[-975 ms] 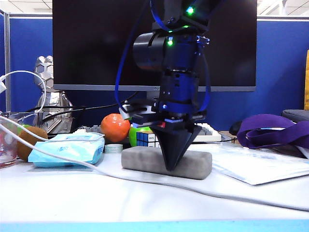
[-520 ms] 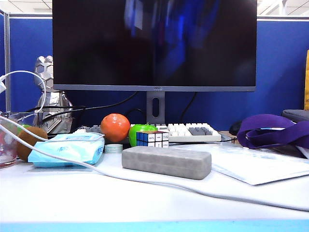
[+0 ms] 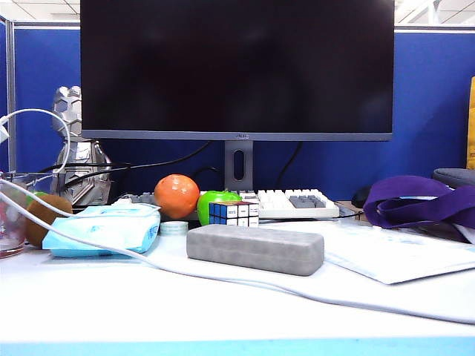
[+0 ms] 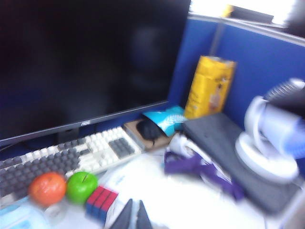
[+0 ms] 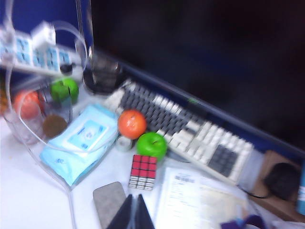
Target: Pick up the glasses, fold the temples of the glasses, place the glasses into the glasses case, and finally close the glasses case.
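The glasses case [image 3: 255, 249] lies shut on the white table, a grey felt oblong in the middle of the exterior view. The right wrist view shows one end of the case [image 5: 109, 202] just beside the right gripper [image 5: 134, 195], which hangs well above the table with its fingers together and nothing between them. My left gripper [image 4: 135, 201] is also raised high, fingers nearly touching and empty. Neither gripper appears in the exterior view. The glasses and their temples are out of view.
Behind the case stand an orange [image 3: 177, 195], a green apple [image 3: 215, 200], a Rubik's cube [image 3: 234, 213] and a keyboard [image 3: 293, 202] under the monitor. A light-blue tissue pack [image 3: 104, 228] lies left, papers [image 3: 393, 252] and a purple strap [image 3: 415, 196] right. A white cable [image 3: 223, 278] crosses the front.
A second ago a shut gripper pressed down on the case's lid. That arm has since lifted out of the exterior view. The case has stayed shut in place.
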You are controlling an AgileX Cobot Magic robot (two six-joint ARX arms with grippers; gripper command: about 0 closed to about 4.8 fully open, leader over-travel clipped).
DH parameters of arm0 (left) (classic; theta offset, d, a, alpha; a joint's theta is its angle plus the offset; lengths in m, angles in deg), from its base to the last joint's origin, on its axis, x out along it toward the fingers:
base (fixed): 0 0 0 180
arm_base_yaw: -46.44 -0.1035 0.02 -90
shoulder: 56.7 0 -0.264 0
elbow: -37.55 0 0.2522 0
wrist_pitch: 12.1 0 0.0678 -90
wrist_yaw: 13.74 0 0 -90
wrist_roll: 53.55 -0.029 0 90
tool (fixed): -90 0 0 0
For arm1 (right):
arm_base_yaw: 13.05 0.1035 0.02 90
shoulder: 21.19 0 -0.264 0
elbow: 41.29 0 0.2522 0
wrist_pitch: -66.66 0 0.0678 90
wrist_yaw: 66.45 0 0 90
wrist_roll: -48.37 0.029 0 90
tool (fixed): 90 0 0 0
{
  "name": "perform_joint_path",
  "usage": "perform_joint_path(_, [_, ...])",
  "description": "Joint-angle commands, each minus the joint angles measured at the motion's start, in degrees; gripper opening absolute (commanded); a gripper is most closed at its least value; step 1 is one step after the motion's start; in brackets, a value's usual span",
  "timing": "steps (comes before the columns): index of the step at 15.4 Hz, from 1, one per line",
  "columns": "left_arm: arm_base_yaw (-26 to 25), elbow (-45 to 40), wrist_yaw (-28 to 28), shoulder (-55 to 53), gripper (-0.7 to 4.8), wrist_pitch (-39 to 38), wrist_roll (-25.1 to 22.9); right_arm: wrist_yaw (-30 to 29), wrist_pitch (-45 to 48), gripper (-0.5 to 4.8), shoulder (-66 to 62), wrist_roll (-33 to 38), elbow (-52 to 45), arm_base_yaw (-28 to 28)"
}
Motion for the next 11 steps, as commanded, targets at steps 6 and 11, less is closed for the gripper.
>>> perform_joint_path(6, [0.04,-25.70,-7.13,16.37,-0.06,-0.33,-2.97,-8.79,20.52,-0.04,29.29,0.11,-47.54,-0.11])
perform_joint_path(11, [0.04,-42.25,-9.60,18.47,-0.06,9.75,1.60,-8.76,30.25,-0.05,35.93,2.36,-67.32,-0.11])
